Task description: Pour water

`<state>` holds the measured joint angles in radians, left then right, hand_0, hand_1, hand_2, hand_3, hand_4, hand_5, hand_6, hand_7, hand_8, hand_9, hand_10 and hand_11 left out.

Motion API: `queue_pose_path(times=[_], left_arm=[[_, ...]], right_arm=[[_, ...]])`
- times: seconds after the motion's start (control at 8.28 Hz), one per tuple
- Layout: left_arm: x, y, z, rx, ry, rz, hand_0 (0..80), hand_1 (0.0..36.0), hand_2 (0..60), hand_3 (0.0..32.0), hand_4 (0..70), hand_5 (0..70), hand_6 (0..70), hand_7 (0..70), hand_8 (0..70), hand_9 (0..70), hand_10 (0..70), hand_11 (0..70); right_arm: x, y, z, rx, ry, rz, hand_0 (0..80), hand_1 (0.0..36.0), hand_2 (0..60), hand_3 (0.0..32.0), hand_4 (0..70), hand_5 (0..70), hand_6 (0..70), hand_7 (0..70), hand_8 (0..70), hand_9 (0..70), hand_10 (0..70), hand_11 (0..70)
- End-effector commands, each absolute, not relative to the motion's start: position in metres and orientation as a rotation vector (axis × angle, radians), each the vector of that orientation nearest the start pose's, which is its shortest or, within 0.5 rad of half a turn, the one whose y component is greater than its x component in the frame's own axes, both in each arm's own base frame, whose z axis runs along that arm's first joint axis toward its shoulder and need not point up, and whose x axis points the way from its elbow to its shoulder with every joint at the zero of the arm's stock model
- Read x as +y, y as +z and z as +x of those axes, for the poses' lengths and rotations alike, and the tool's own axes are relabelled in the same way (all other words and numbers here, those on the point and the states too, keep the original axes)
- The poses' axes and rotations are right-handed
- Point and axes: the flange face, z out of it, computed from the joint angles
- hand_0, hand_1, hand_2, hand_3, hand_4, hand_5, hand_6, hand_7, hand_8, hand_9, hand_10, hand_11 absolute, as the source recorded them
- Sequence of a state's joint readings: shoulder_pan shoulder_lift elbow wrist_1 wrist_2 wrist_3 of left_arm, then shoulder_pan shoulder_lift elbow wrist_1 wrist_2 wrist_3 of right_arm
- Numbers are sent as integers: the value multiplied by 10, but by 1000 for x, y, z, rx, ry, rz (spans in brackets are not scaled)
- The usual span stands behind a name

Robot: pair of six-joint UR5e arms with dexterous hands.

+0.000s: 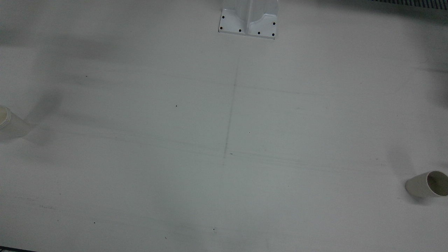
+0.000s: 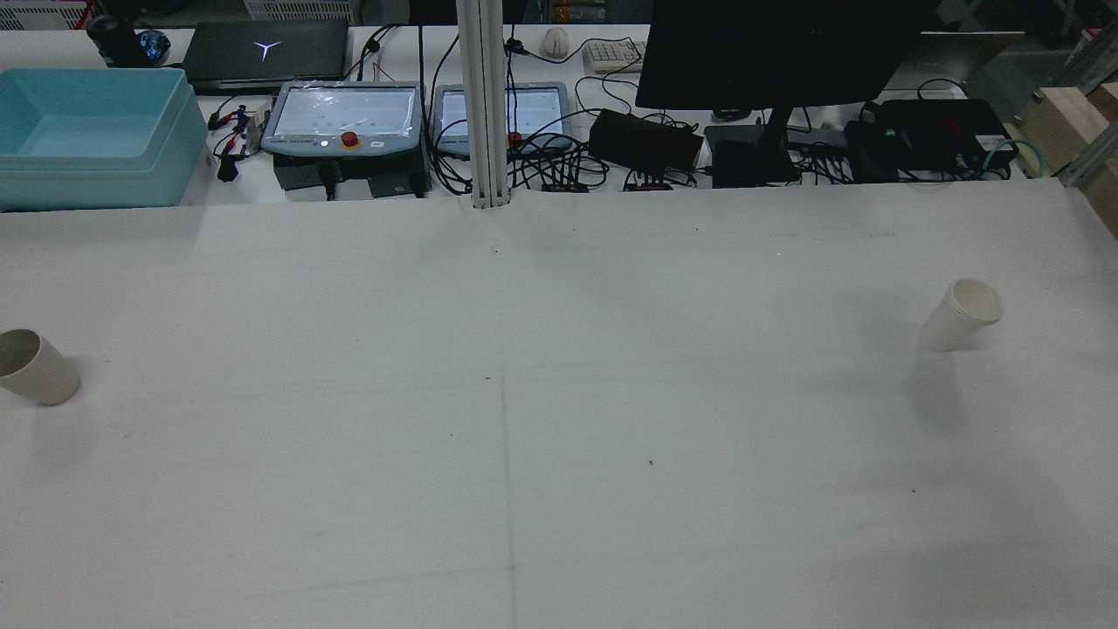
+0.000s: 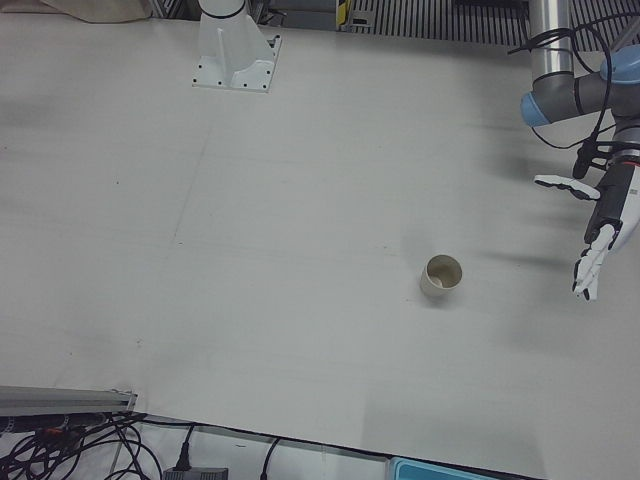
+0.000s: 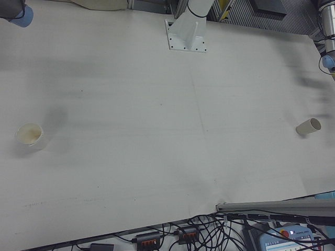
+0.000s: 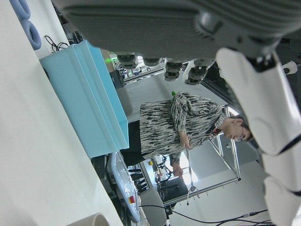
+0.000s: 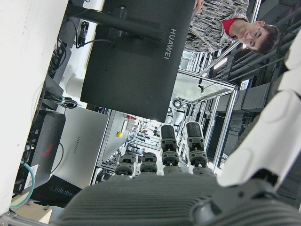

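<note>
Two white paper cups stand far apart on the white table (image 2: 559,419). One cup (image 3: 441,277) is upright on my left side, also seen as the cup (image 2: 35,367) in the rear view and the cup (image 1: 428,183) in the front view. My left hand (image 3: 600,230) hovers open to that cup's side, well apart from it, fingers stretched horizontally. The other cup (image 4: 29,134) stands on my right side, again visible as the cup (image 2: 961,314). My right hand (image 6: 164,197) shows only in its own view, open, holding nothing.
A light-blue bin (image 2: 87,131), two teach pendants (image 2: 345,118), a monitor (image 2: 777,52) and cables line the table's far side. A white mount base (image 1: 248,21) sits at the robot's edge. A person (image 5: 188,127) stands beyond the table.
</note>
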<state>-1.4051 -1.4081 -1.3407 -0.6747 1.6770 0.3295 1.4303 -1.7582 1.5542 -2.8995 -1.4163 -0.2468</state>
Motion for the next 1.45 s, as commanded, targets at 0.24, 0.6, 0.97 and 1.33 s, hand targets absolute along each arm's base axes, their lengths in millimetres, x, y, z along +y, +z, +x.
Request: queue_pose_path(times=[0.24,0.6,0.97,1.33], left_arm=[[-452,820,0,2169,-1468,140,434,121,163,0,54,0,11,65,0,0,1,14],[-476,830,20,2130,-1468,173,490,216,248,0,20,0,1,40,0,0,0,16],[-476,837,49,2218,-1505,128,505,249,286,0,0,0,0,0,0,0,7,37],[-472,839,57,2213,-1512,104,456,147,166,0,0,0,0,0,0,0,0,0]], right_arm=[[-428,756,58,2417,-2324,-247,411,85,126,0,95,230,118,229,33,84,50,81],[-429,756,52,2426,-2329,-231,418,90,130,0,101,234,117,227,29,78,39,65],[-430,756,45,2442,-2338,-225,419,91,134,0,113,238,124,233,33,83,42,70],[-431,757,43,2443,-2339,-223,414,88,130,0,109,234,121,229,33,83,41,68]])
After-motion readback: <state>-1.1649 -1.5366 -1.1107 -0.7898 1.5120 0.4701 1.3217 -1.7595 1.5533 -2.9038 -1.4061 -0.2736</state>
